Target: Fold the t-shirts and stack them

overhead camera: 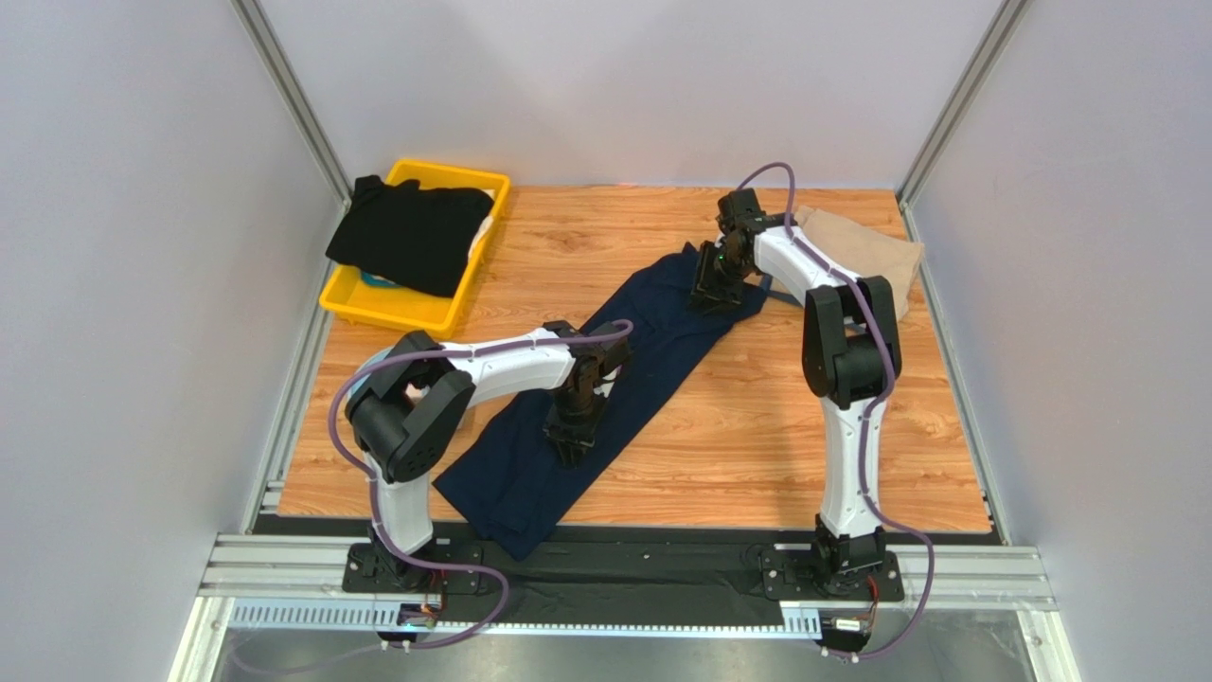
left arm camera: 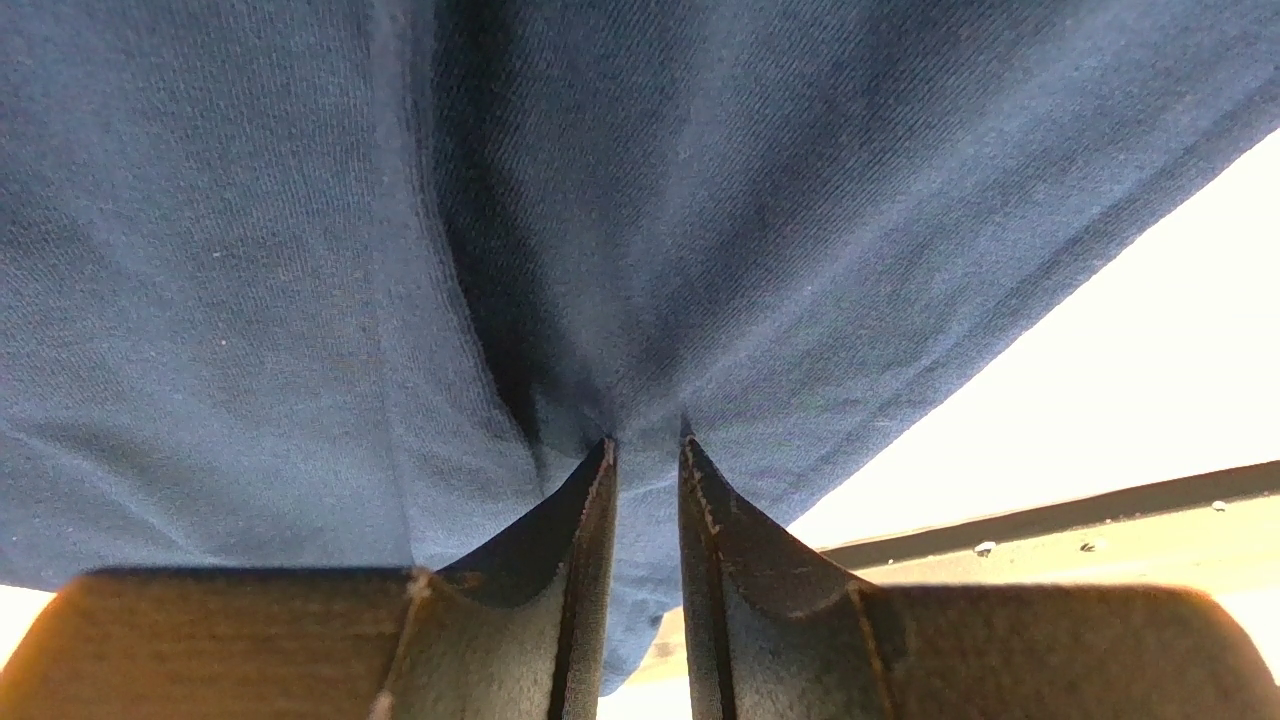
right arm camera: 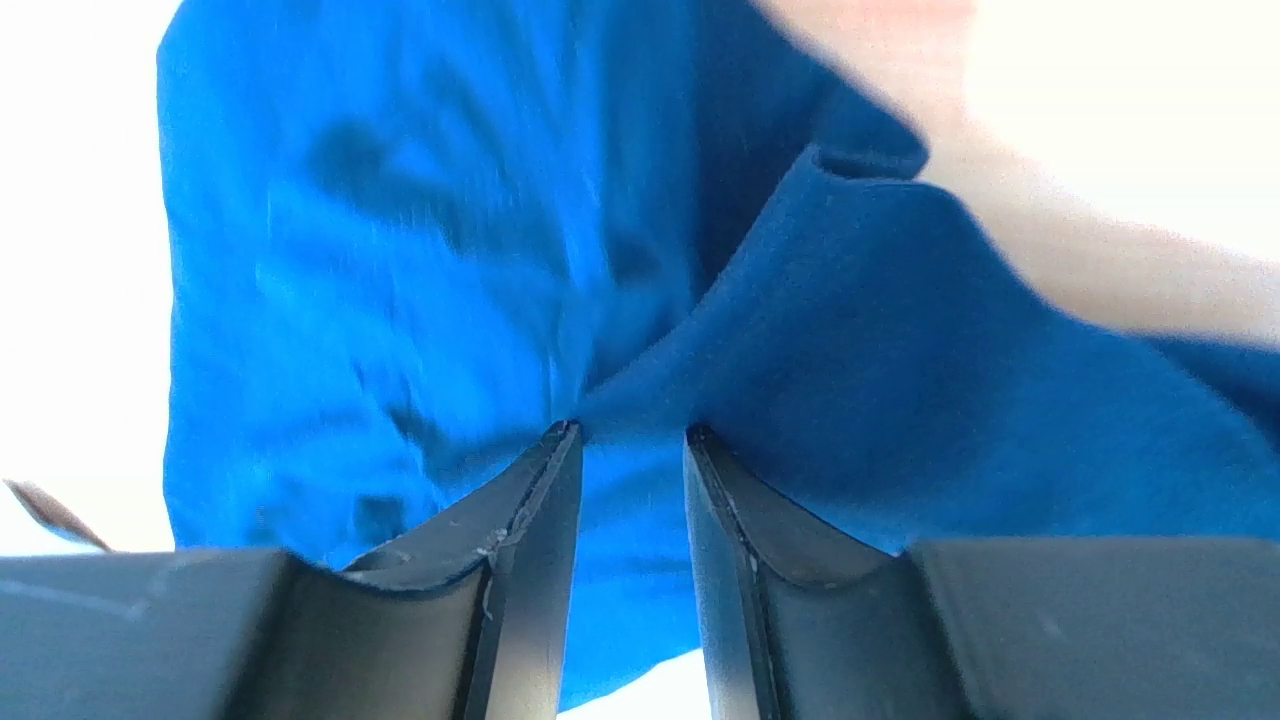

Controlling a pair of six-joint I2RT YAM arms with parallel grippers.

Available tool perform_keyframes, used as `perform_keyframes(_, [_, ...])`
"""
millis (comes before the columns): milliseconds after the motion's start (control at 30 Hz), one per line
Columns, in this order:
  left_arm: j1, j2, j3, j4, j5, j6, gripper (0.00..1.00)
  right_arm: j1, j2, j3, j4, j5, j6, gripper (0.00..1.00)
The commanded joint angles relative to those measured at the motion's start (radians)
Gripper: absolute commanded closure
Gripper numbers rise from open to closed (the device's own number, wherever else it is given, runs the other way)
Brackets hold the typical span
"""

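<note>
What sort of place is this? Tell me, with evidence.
Probably a robot test cell: plain grey walls on aluminium framing enclose a wood-grain tabletop; two white arms are bolted at its near edge.

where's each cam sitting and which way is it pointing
Top external: above and behind the robot, looking down on the table; both arms show.
Left wrist: on the left arm, facing along the left gripper pinching the navy t-shirt.
Right wrist: same, right gripper pinching a fold of it.
Shared: all three see the navy t-shirt.

Three t-shirts (overhead camera: 515,480), one bin (overhead camera: 346,300) (contents unclear)
</note>
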Motion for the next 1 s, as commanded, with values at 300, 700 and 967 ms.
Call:
perform_keyframes(300, [-0.003,-0.013,-0.027,0.037,-0.060,0.012,0.71,0.027,0.097,0.047,-0.045,0.073,0.002,0.64])
perform_keyframes(700, [-0.003,-0.058,-0.056,0.029,-0.074,0.018,0.72,0.027,0.249,0.229,-0.127,0.030,0.062,0.68])
perform_keyframes(967, [0.016,-0.052,-0.025,0.011,-0.094,0.022,0.71,0.026,0.294,0.303,-0.111,-0.007,0.058,0.85])
